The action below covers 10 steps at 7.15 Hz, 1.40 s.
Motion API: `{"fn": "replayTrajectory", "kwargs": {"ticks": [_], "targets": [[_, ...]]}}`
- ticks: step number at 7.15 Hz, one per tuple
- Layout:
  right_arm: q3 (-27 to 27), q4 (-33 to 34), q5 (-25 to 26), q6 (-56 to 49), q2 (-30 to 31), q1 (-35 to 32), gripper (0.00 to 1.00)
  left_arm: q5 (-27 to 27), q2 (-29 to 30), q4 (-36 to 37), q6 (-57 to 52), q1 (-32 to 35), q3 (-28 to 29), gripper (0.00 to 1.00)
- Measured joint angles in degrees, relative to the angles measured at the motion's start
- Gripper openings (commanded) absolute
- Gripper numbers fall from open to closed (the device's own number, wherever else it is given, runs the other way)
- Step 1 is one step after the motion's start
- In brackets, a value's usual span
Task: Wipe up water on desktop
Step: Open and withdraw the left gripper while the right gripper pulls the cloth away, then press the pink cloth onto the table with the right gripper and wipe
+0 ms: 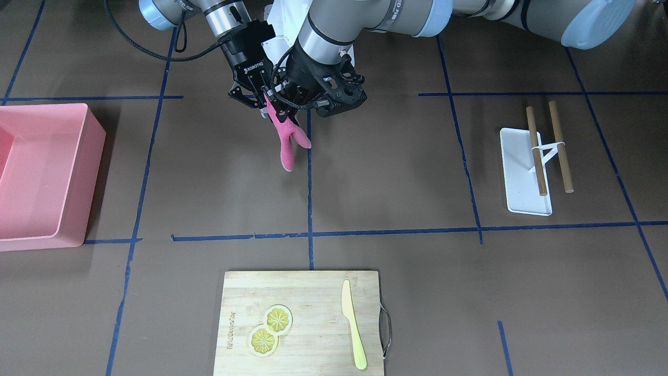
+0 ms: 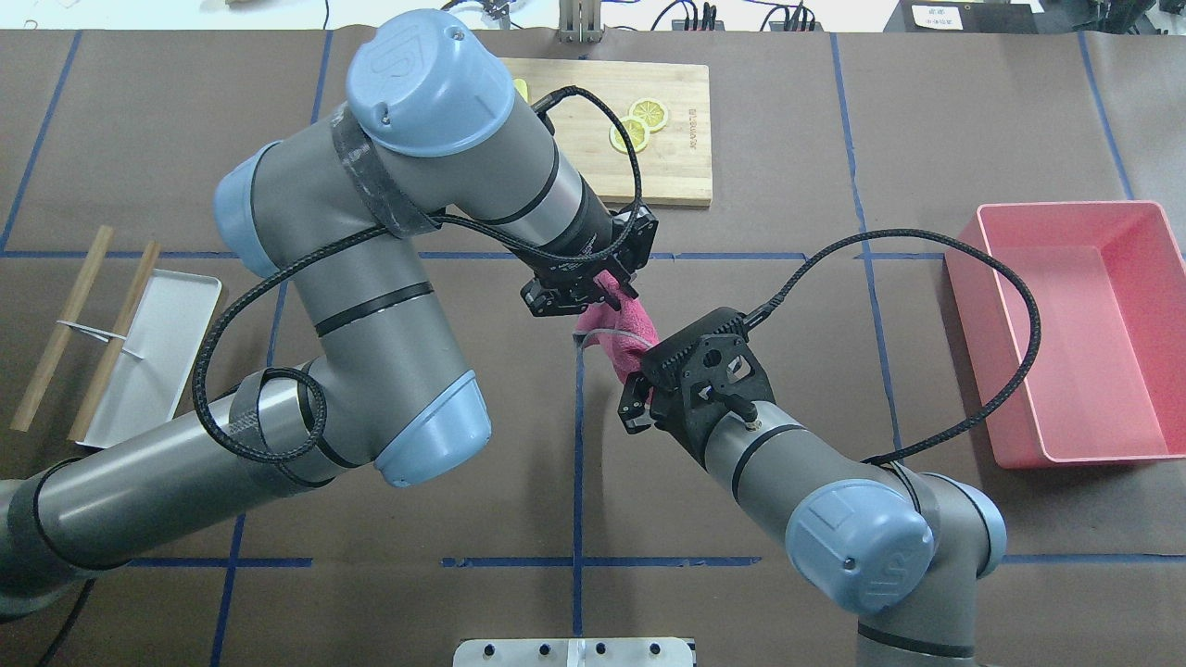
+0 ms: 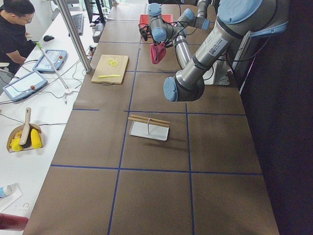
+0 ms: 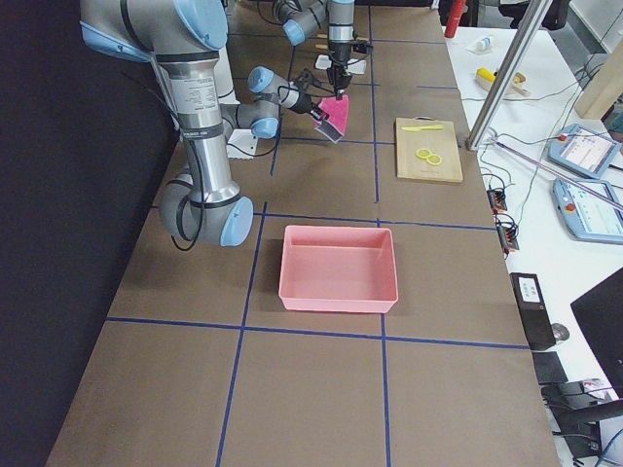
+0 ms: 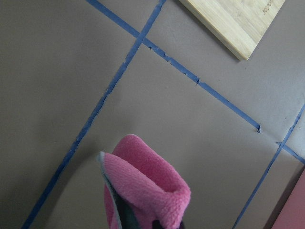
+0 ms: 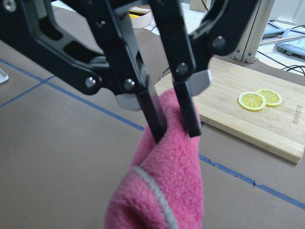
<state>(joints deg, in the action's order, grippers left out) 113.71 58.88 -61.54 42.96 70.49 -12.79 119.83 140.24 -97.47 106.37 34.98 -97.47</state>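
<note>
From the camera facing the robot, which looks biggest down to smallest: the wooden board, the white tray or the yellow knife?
1. Light bamboo cutting board
2. Flat white rectangular tray
3. Yellow plastic knife

I read "ROBOTIQ" in white on the black body of the right gripper (image 1: 262, 102), beyond the cutting board (image 1: 313, 292). The board's own engraved mark is too small for me to read.

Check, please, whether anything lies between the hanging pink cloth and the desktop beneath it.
Nothing visible does. The pink cloth hangs from the left gripper over bare desktop; the cutting board lies well off to one side.
</note>
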Motion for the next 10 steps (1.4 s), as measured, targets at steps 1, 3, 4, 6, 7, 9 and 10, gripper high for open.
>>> {"fn": "replayTrajectory", "kwargs": {"ticks": [1, 3, 4, 6, 7, 9, 10], "targets": [[0.0, 0.8, 0.1, -0.3, -0.1, 0.0, 0.0, 0.0, -0.1, 0.0, -0.1, 0.0, -0.2, 0.71], [0.7, 2.1, 0.2, -0.5, 0.2, -0.2, 0.0, -0.1, -0.9, 0.1, -0.2, 0.3, -1.9, 0.75], [2.5, 5.6, 0.2, 0.2, 1.1, -0.4, 0.0, -0.2, -2.0, 0.1, -0.7, 1.6, -3.7, 0.76], [5.9, 14.6, -3.3, 10.4, 4.1, -1.4, 0.0, -0.2, -5.5, 0.2, -5.0, 5.7, -7.0, 0.76], [6.3, 16.3, -10.1, 16.2, 6.6, -4.5, 0.0, -0.2, -7.3, 0.2, -7.7, 7.7, -7.8, 0.77], [6.3, 17.3, -28.2, 19.6, 13.7, -14.4, 0.0, -0.2, -10.9, 0.2, -13.0, 10.6, -8.3, 0.78], [5.7, 17.5, -36.2, 19.4, 17.0, -18.8, 0.0, -0.2, -12.1, 0.2, -14.5, 11.8, -8.3, 0.78]]}}
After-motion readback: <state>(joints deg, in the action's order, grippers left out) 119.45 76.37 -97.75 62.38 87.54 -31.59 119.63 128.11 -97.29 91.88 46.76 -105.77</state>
